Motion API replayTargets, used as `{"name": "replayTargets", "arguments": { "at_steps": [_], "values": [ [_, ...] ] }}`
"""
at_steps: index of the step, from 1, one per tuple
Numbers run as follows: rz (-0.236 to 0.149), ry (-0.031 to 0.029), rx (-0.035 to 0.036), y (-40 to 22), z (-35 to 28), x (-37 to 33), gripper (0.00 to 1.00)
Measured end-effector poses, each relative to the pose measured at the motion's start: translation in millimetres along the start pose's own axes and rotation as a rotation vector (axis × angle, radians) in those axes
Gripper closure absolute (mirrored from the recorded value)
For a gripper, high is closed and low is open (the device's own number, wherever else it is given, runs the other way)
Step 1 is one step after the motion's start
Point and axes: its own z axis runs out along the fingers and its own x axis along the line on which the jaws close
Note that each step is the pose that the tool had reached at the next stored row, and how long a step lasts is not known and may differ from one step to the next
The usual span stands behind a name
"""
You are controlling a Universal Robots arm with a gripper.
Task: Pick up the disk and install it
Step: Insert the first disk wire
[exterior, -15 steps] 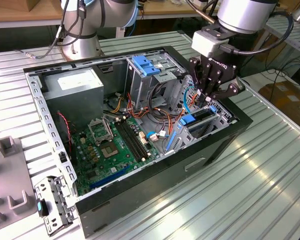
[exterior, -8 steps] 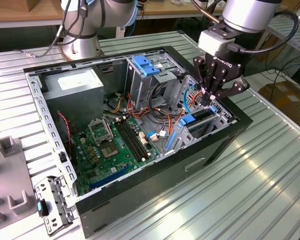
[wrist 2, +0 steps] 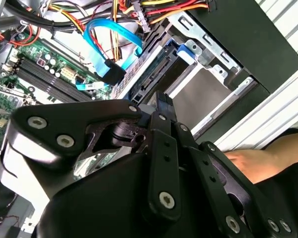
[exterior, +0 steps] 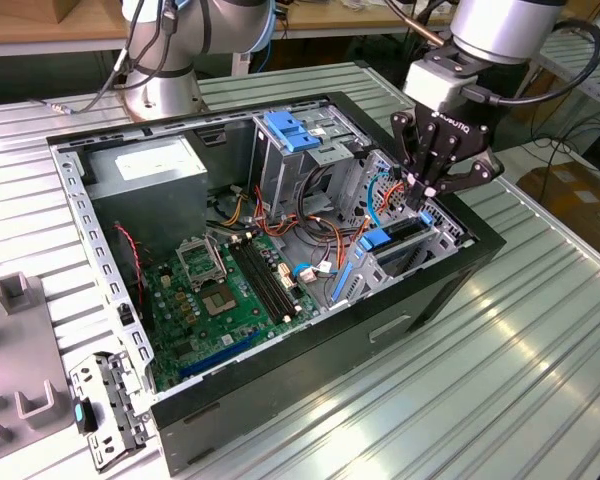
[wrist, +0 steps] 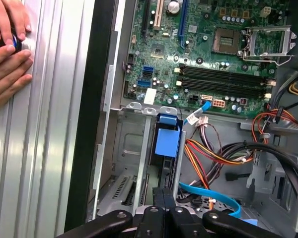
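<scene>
The disk (exterior: 392, 240) stands on edge in the metal bay (exterior: 445, 232) at the corner of the open computer case on the exterior view's right. Its blue rail end (wrist: 167, 143) and dark edge (wrist 2: 148, 82) are visible in both wrist views. My gripper (exterior: 421, 200) hangs straight above the disk's upper edge, fingers together with nothing between them (wrist: 164, 194). The black fingertip (wrist 2: 164, 104) sits at or just above that edge; I cannot tell whether it touches.
A blue flat cable (wrist 2: 107, 44) and orange-red wire bundles (wrist: 208, 153) lie close beside the bay. Motherboard (exterior: 230, 290), grey power supply (exterior: 145, 170) and a blue-latched cage (exterior: 292, 130) occupy the case. A person's hands (wrist: 7, 44) rest on the ribbed table outside it.
</scene>
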Motion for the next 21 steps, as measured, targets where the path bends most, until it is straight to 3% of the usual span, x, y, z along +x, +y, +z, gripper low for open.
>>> {"name": "replayTargets", "arguments": {
  "at_steps": [6,21],
  "values": [
    [-0.018,-0.0006,0.0007,-0.3,-7.2,0.1,0.89],
    [-0.019,-0.0005,0.0008,-0.8,-7.5,0.1,0.89]
  ]
}}
